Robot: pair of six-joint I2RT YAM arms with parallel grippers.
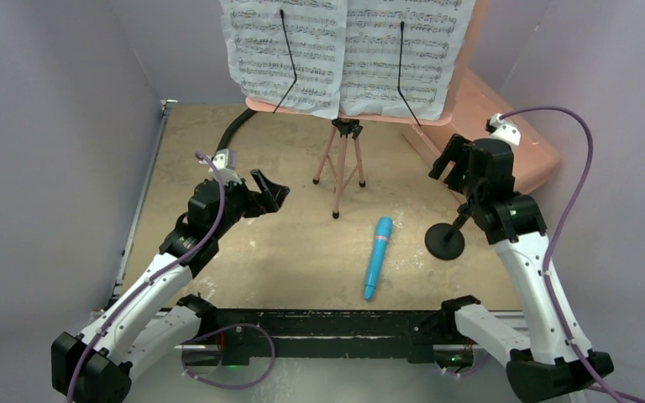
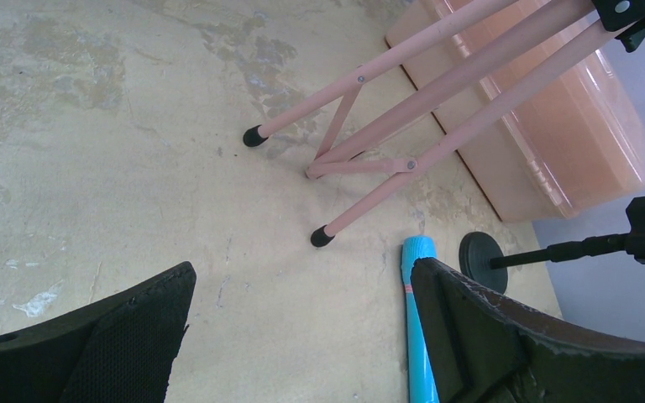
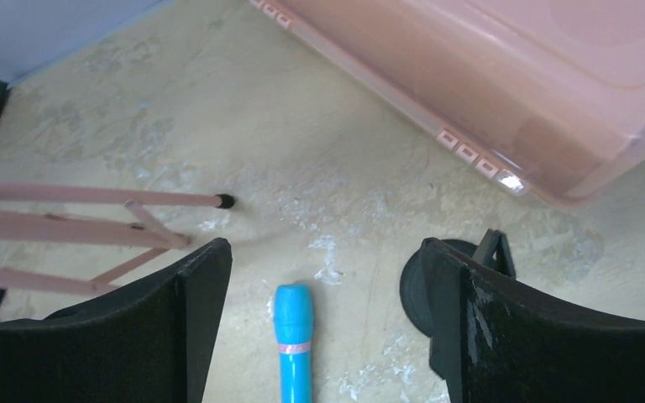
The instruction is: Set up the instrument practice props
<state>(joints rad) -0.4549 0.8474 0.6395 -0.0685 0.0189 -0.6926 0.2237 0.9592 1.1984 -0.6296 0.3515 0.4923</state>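
Note:
The pink music stand (image 1: 346,109) is upright on its tripod legs (image 2: 403,117) at the back middle. Two white sheet-music pages (image 1: 290,50) rest on it under black wire arms. On the table in front lies the blue toy microphone (image 1: 378,256), seen too in the right wrist view (image 3: 294,336). To its right, the small black mic stand (image 1: 445,242) is upright on its round base. My left gripper (image 2: 302,273) hovers open left of the tripod, holding nothing. Above the microphone and mic stand base (image 3: 414,290), my right gripper (image 3: 323,249) is open and empty.
A large translucent pink box (image 1: 487,126) lies at the back right, close behind the mic stand. A curved black hose (image 1: 231,130) runs along the back left. Grey walls close in both sides. The black rail (image 1: 319,323) with the arm bases spans the near edge.

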